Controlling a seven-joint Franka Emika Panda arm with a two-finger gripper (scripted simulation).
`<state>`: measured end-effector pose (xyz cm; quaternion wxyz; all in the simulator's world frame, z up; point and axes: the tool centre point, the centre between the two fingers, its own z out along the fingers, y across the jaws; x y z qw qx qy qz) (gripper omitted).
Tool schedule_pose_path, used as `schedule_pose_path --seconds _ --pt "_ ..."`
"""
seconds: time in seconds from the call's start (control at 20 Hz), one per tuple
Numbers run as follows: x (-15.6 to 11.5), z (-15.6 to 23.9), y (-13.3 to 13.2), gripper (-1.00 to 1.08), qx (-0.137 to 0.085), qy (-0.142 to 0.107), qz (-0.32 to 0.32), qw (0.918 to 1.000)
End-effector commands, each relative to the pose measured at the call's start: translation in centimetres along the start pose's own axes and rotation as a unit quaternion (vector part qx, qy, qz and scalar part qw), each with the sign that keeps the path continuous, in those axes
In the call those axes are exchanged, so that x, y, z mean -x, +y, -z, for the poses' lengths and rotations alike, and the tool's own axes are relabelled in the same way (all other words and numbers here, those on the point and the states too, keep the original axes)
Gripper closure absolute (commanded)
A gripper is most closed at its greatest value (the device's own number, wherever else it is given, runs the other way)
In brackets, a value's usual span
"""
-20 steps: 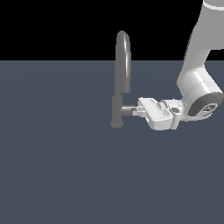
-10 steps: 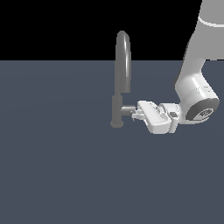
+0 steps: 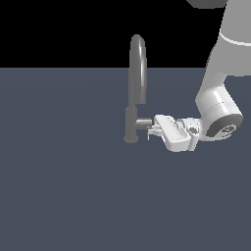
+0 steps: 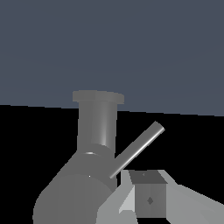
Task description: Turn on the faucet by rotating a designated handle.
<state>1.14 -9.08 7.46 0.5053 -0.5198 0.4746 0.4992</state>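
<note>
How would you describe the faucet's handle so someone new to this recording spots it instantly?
Find the faucet, the tall grey arched tap standing on the dark floor. Low on its thicker base column, the handle is a short horizontal stub pointing toward the exterior view's right, where the white gripper meets it. Unlike the spout, it is small, straight and sideways.

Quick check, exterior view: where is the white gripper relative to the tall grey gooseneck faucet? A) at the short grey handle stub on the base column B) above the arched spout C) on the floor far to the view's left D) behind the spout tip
A: the white gripper sits at the outer end of the short grey handle stub that juts from the base column of the tall grey gooseneck faucet, toward the exterior view's right.
</note>
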Motion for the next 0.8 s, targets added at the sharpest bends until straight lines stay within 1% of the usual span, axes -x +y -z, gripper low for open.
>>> schedule_pose_path --seconds 0.0,0.65,0.75 --pt "-0.7 -0.1 -0.5 1.08 -0.002 0.002 -0.001 1.0" --pt "-4.8 -0.3 -1.5 1.08 -0.006 0.004 -0.022 0.9997" --pt "-5.1 -0.3 -1.6 1.08 -0.007 0.005 -0.023 0.9997"
